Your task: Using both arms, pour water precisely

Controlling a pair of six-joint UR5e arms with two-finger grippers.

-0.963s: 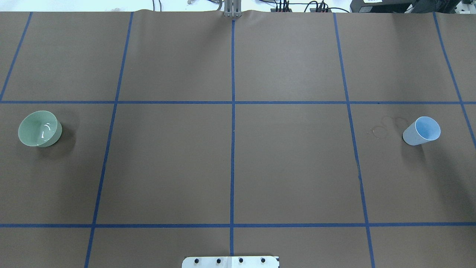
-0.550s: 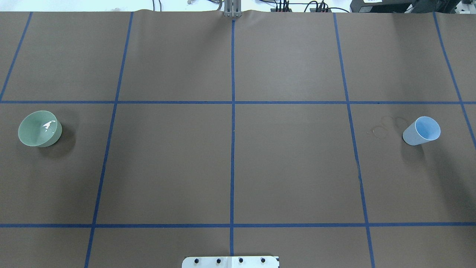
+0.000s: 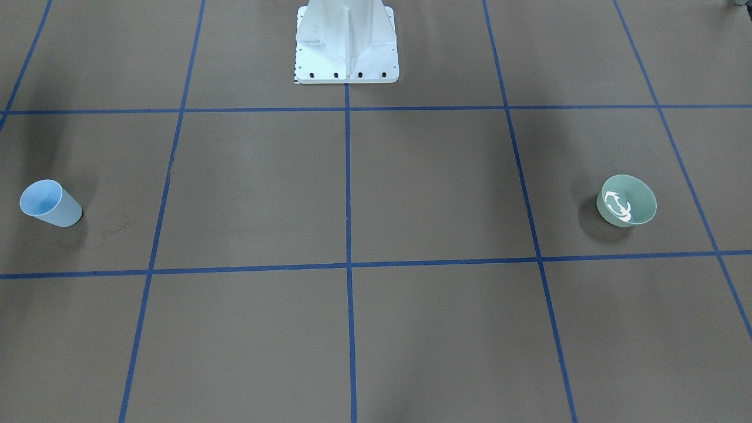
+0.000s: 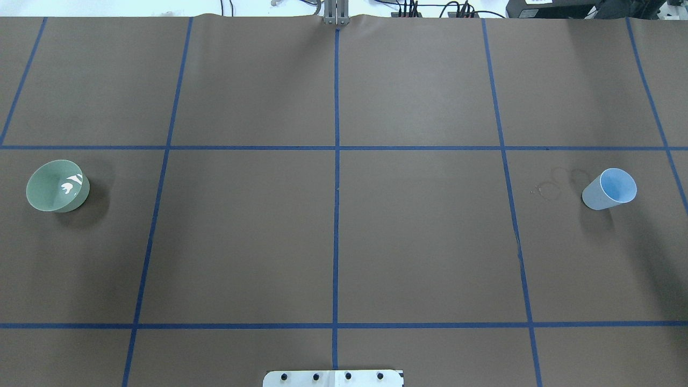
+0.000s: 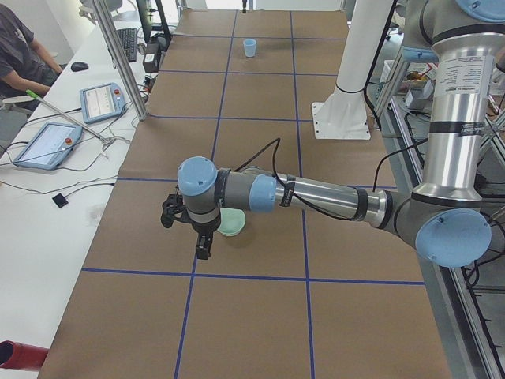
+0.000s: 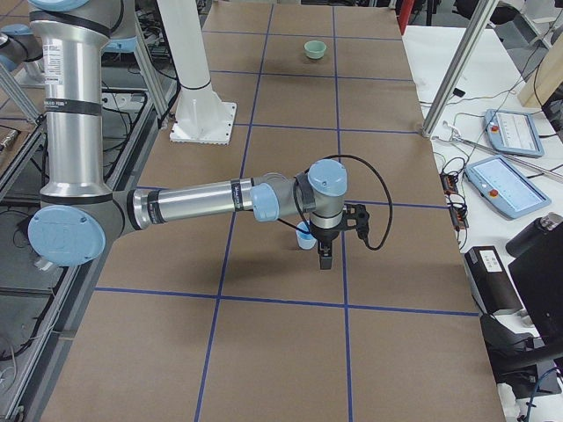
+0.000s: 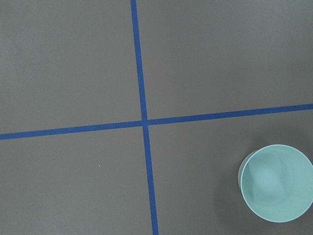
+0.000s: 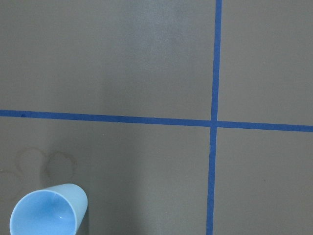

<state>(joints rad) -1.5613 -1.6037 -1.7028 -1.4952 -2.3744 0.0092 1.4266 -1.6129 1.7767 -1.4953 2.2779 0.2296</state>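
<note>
The pale-green bowl stands at the table's left end, but at the right in the front view and left wrist view. The water shows in it as white glints. The pale-blue cup stands upright at the right end. My left gripper hangs just beside the bowl, holding nothing; I cannot tell whether it is open or shut. My right gripper hangs beside the cup, holding nothing; I cannot tell its state.
The white bolted pedestal stands at the robot's side of the table. Faint dried ring marks lie left of the cup. Blue tape lines grid the brown cover. A desk with tablets and a seated person flanks the far side.
The white glints on the water in the bowl have changed shape. The bowl and the cup have not moved.
</note>
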